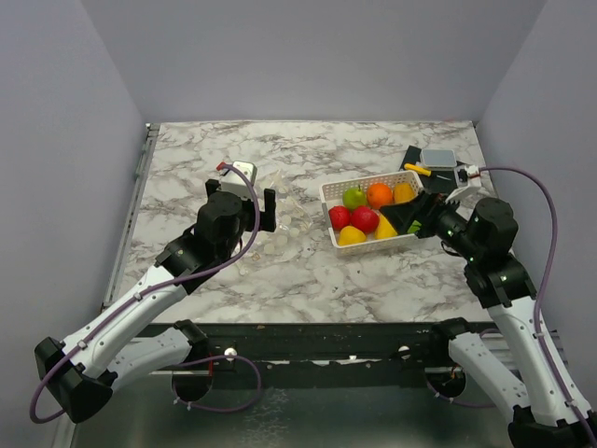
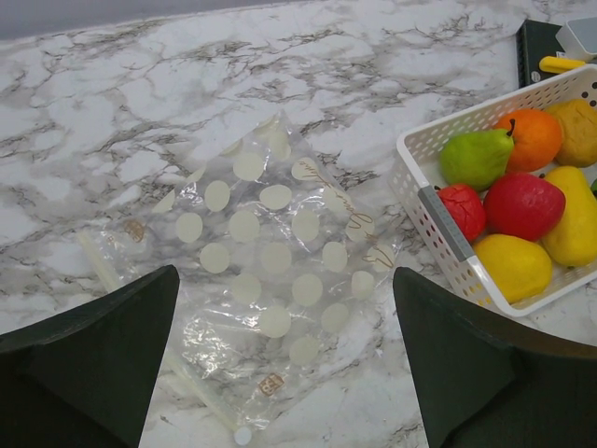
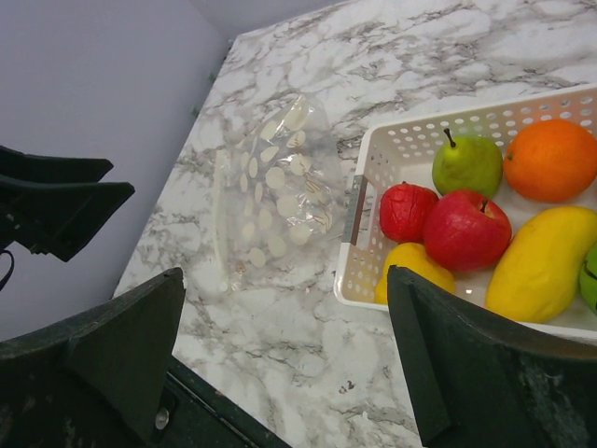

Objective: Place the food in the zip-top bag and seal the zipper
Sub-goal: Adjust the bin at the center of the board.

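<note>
Both released, your left claw (image 2: pixel 284 280) hovers over the zip-top bag (image 2: pixel 266 233) to hold it, your right claw (image 3: pixel 286 280) by the food (image 3: pixel 465 229).

Bright, even light falls on the marble table (image 1: pixel 373 280).
Shadows are soft; faint glare marks the zip-top bag (image 2: pixel 270 271) and glossy food (image 2: pixel 522 205); focus is sharp.

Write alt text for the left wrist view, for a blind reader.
A clear, crinkly plastic bag with pale dots lies flat and empty on the marble table, framed by the open left gripper. To its right, a white slotted plastic basket holds glossy toy fruits.
</note>
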You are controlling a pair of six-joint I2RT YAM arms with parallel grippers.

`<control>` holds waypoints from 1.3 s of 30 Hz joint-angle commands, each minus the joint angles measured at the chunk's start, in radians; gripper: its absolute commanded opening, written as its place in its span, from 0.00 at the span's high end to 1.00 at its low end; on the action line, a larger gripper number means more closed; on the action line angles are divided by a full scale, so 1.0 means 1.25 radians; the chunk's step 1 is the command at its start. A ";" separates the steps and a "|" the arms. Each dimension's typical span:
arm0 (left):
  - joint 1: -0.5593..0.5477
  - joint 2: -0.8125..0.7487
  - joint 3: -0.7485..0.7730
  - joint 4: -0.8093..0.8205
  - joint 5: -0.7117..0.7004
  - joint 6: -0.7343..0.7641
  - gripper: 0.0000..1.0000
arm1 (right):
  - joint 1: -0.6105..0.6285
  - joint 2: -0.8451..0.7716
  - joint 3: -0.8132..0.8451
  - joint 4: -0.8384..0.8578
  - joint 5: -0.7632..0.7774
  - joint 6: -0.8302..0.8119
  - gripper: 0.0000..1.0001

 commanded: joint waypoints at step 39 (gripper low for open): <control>0.004 -0.015 0.002 -0.028 -0.011 -0.029 0.01 | 0.141 0.540 0.379 -0.157 0.546 0.120 0.21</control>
